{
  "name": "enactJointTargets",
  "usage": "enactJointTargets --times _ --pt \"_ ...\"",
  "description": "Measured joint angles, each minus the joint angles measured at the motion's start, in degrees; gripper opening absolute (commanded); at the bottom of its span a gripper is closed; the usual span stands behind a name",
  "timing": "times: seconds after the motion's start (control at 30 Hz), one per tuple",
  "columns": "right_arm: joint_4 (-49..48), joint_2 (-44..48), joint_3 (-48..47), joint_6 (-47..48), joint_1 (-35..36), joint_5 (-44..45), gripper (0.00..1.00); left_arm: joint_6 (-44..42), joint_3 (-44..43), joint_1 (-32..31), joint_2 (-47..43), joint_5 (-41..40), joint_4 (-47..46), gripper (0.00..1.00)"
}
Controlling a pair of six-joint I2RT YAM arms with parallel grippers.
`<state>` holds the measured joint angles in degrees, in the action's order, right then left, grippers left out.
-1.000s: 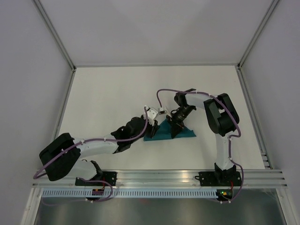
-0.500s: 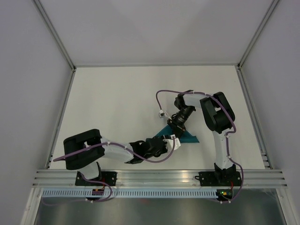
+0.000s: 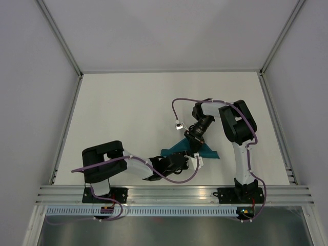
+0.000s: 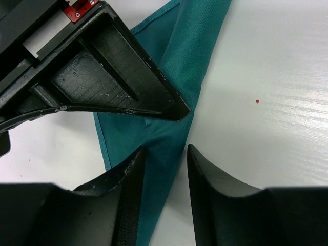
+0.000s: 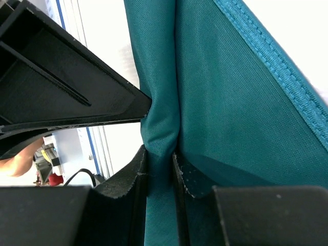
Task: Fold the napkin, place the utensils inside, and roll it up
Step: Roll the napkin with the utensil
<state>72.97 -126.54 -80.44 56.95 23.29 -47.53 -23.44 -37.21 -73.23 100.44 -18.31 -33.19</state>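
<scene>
Top external view gives you the napkin (image 3: 207, 150) as a narrow teal wedge on the white table (image 3: 128, 107), right of centre and toward the near edge, between the two arms. Your right gripper (image 3: 195, 145) comes down on it from the far side. Your left gripper (image 3: 185, 157) reaches in low from the left along the near edge and meets the cloth's near-left part. The two grippers sit just beside each other over the cloth.

On the right wrist view, you see the right jaws drawn narrow, with an upright fold of napkin pinched between them and cloth touching both fingers. More teal, with its stitched hem, spreads off to the right. A black finger of the left gripper juts in from the left and reaches that same fold.

On the left wrist view, the left jaws stand part way apart, straddling a ridge of cloth. The cloth lies against one finger (image 4: 128, 189), while a sliver of bare table shows between it and the other, so you have no grip there. A finger of the right gripper crosses the upper left, its tip on the napkin.
</scene>
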Motion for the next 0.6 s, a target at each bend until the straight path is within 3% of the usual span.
enactJointTargets --times 0.6 --pt "1.7 -1.2 -0.9 -0.2 -0.3 0.2 0.14 -10.2 -0.2 -4.1 6.9 -9.9 -10.7 0.47"
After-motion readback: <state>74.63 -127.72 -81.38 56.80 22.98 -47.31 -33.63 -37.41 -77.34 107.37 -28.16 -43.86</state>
